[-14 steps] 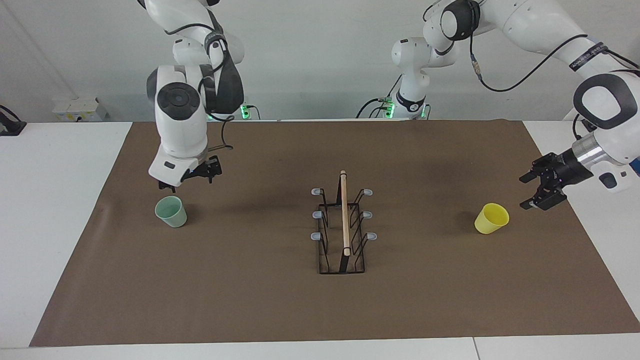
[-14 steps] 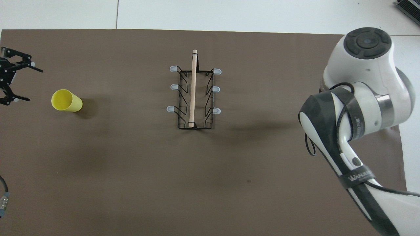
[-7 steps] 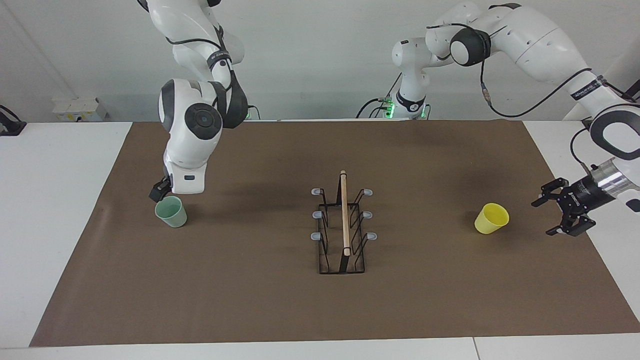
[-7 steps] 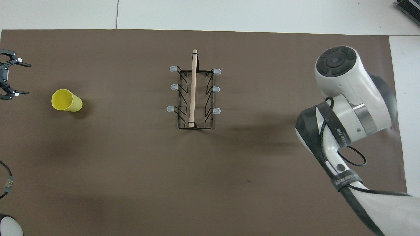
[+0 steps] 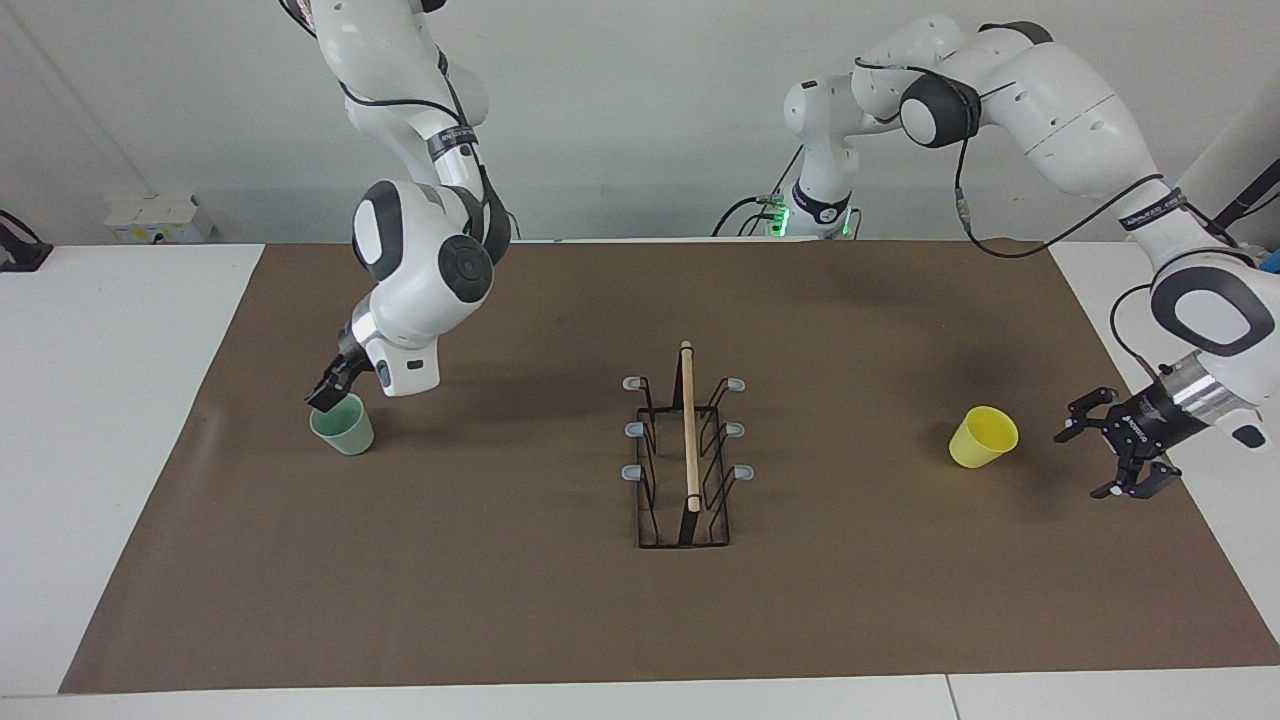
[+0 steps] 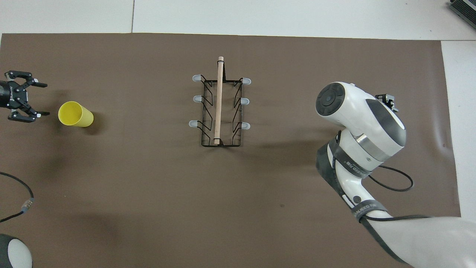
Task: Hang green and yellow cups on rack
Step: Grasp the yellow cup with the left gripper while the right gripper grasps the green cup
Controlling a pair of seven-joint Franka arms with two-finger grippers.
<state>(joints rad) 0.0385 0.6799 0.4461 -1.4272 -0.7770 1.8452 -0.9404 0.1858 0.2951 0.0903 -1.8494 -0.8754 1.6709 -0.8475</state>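
Observation:
The pale green cup stands mouth up on the brown mat toward the right arm's end. My right gripper hovers above its rim, not touching it. In the overhead view the right arm hides this cup, and only the right gripper's tip shows. The yellow cup stands mouth up toward the left arm's end. My left gripper hangs low beside it, open, fingers pointing at the cup with a gap between them. The rack stands mid-mat with nothing on it.
The brown mat covers most of the white table. A loose cable loop hangs from the right arm's wrist. A small white box sits at the table's back corner by the wall.
The right arm swung its wrist round and brought its gripper a little lower above the green cup. The left gripper sank lower beside the yellow cup and drew closer to it. Neither cup moved.

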